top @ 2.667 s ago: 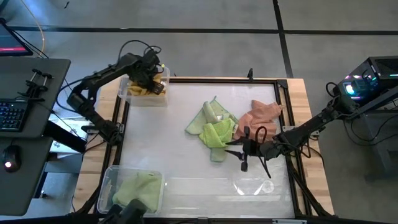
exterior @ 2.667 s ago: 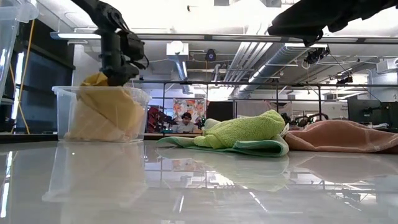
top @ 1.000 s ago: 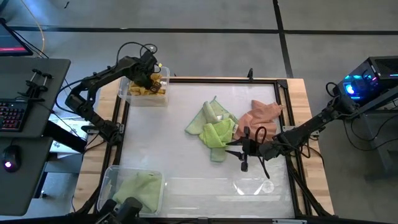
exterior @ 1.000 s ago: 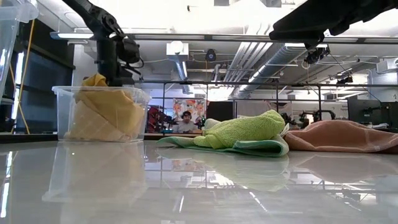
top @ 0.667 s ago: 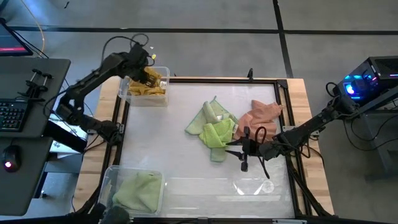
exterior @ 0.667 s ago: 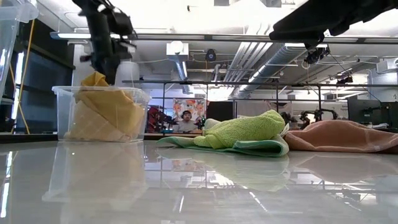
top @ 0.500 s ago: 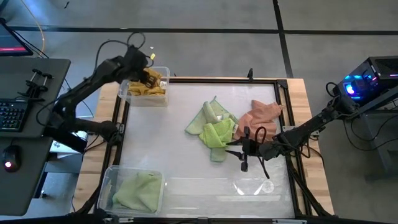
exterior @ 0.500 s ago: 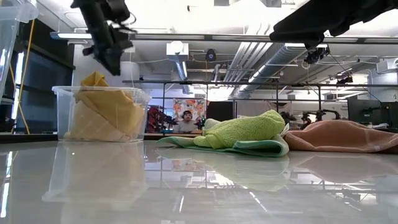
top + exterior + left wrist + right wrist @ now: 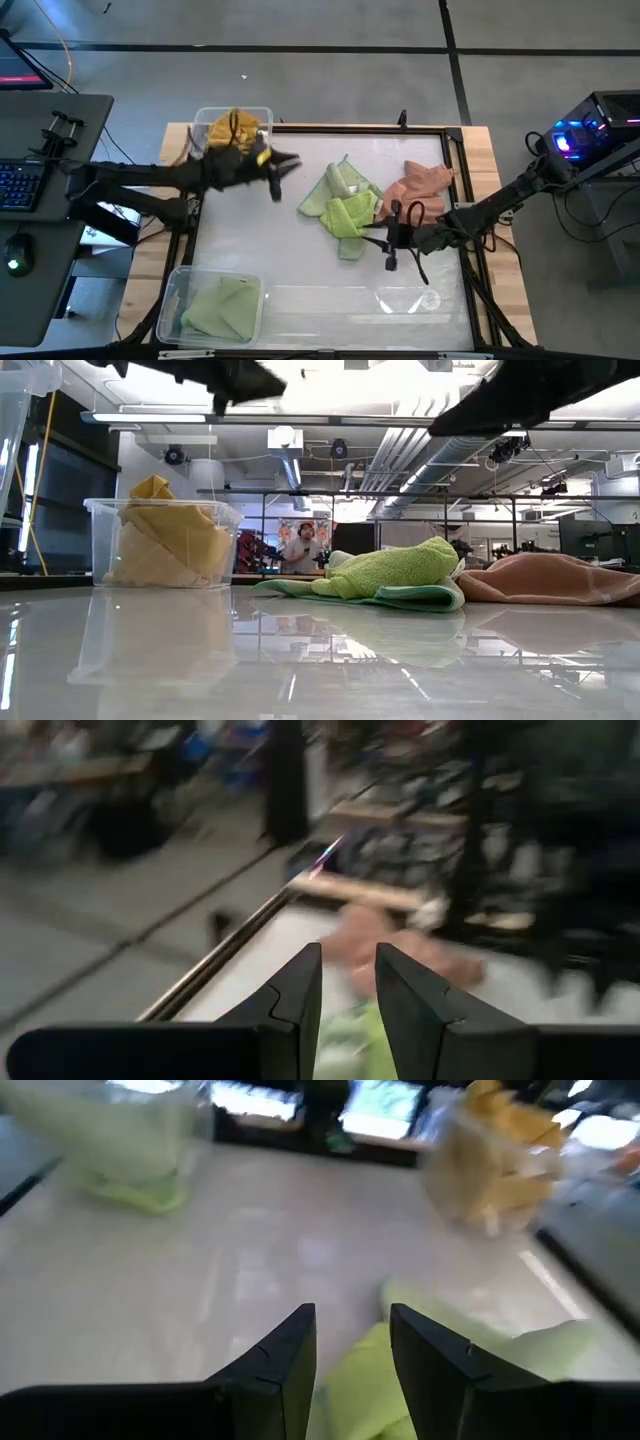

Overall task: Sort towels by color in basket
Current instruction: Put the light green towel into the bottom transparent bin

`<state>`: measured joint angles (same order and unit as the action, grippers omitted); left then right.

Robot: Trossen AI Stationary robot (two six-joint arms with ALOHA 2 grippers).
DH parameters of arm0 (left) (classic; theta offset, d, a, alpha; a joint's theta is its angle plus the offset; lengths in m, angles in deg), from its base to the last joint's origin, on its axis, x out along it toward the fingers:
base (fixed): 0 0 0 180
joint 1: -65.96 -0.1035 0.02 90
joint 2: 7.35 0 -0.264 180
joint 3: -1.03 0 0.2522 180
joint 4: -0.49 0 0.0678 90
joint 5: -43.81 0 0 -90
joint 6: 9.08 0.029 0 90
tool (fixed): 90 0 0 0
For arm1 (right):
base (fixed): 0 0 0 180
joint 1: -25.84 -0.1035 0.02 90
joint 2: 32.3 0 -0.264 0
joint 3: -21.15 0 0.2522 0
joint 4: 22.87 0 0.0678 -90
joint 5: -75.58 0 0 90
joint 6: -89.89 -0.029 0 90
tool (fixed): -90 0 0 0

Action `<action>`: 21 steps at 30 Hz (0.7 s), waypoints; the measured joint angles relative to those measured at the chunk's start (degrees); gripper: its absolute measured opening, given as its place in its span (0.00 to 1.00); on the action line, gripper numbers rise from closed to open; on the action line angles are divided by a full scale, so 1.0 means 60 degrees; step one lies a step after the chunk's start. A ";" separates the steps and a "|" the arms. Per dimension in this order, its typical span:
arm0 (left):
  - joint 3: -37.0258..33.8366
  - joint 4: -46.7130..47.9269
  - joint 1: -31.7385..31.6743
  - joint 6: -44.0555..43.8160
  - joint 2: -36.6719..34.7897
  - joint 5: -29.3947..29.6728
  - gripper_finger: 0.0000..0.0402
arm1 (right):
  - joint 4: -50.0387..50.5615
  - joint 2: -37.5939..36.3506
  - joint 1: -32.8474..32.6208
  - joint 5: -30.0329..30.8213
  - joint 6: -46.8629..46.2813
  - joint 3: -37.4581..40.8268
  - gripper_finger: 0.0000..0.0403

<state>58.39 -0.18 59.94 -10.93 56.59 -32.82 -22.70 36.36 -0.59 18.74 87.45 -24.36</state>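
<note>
A: Left gripper (image 9: 277, 185) status?
B: Over the table (image 9: 260, 260), at 9 o'clock from the green towels (image 9: 345, 205). Narrow gap, nothing held.
A: Right gripper (image 9: 392, 240)?
B: At the pile's 4 o'clock, slightly parted, empty. Yellow towels (image 9: 232, 130) binned at 10 o'clock.

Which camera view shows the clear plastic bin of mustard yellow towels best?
The low view: the clear plastic bin of mustard yellow towels stands side-on and unobstructed, with the folded cloth visible through its wall. The high view shows it from above, partly behind the left arm. The right wrist view gives a blurred glimpse; the left wrist view shows none.
</note>
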 joint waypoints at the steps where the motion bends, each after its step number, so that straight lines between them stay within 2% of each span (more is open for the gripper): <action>1: -0.0005 -0.0372 0.0412 0.0277 0.0175 0.0134 0.21 | 0.0128 0.0009 0.0074 -0.0394 -0.0005 0.0000 0.31; 4: -0.0005 -0.1213 0.1479 0.0844 0.0830 0.0901 0.21 | 0.0197 0.0334 0.0257 -0.1591 0.0130 0.0000 0.31; 10: -0.0012 -0.2032 0.2701 0.0997 0.2583 0.2330 0.21 | -0.0863 0.1870 0.0641 -0.2569 0.1160 0.0001 0.32; 13: -0.0016 -0.2058 0.2941 0.0535 0.3475 0.2814 0.21 | -0.1491 0.2466 0.0882 -0.2418 0.1466 0.0000 0.35; 18: -0.0016 -0.2075 0.3069 -0.0074 0.4424 0.2878 0.21 | -0.1403 0.3154 0.1543 -0.0828 0.0947 0.0000 0.45; 21: -0.0016 -0.2118 0.3089 -0.0342 0.4781 0.2875 0.21 | -0.1200 0.3552 0.1963 -0.1070 0.0650 0.0000 0.48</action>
<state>58.30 -12.89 78.47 -12.99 85.28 -15.58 -29.90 57.68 11.19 12.33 91.35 -24.36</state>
